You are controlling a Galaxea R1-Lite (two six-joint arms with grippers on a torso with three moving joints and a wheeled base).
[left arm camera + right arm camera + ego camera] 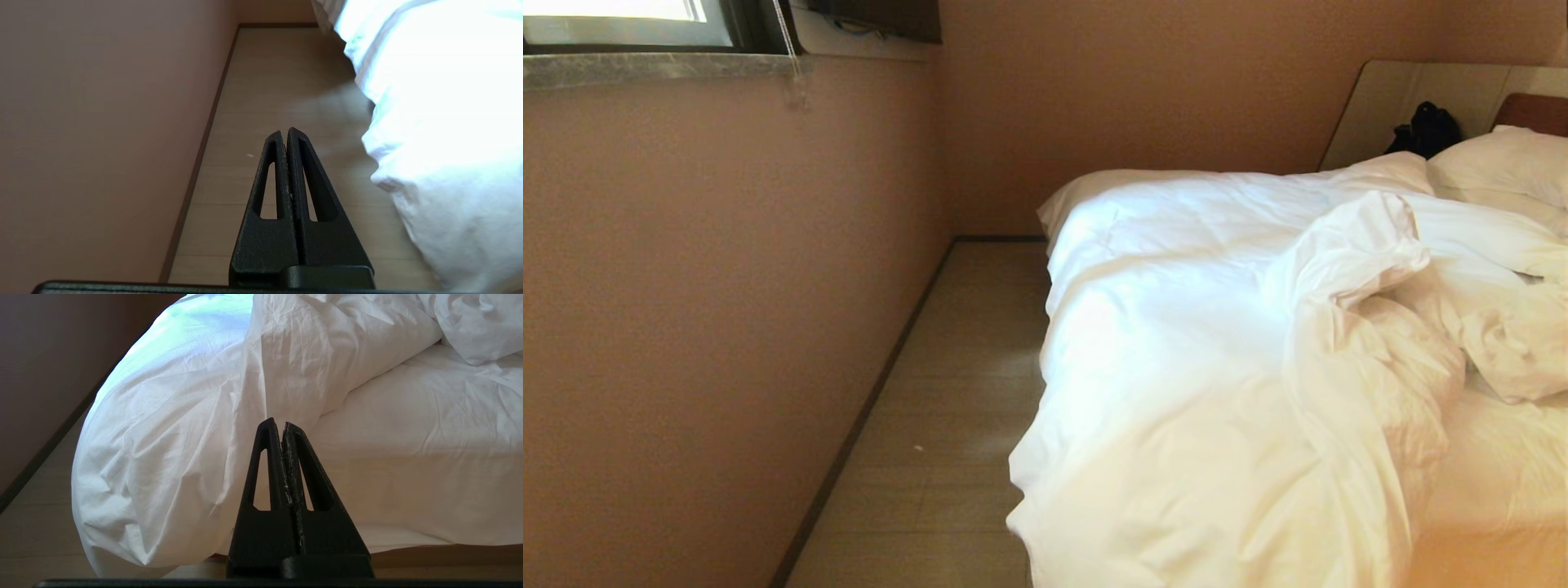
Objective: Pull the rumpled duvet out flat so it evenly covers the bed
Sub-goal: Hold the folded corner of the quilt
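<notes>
Duvet [1217, 343] bunched centre-right on bed [1511, 490], sheet bare | both grippers [286, 134] [278, 426] closed, empty, not yet reaching.

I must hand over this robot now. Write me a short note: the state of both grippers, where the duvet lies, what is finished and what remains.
Left gripper: jaws shut, empty, above the floor between the wall and the bed.
Right gripper: jaws shut, empty, pointed at the foot of the bed, apart from the fabric.
Duvet: bunched toward the robot's left side of the bed, spilling over that edge toward the floor, with a rumpled fold across the middle. The mattress sheet on the right side is uncovered. Pillow at the head.
Done: nothing yet; neither gripper holds the duvet.
Left: grasp the duvet, pull it out flat and even over the bed.
</notes>
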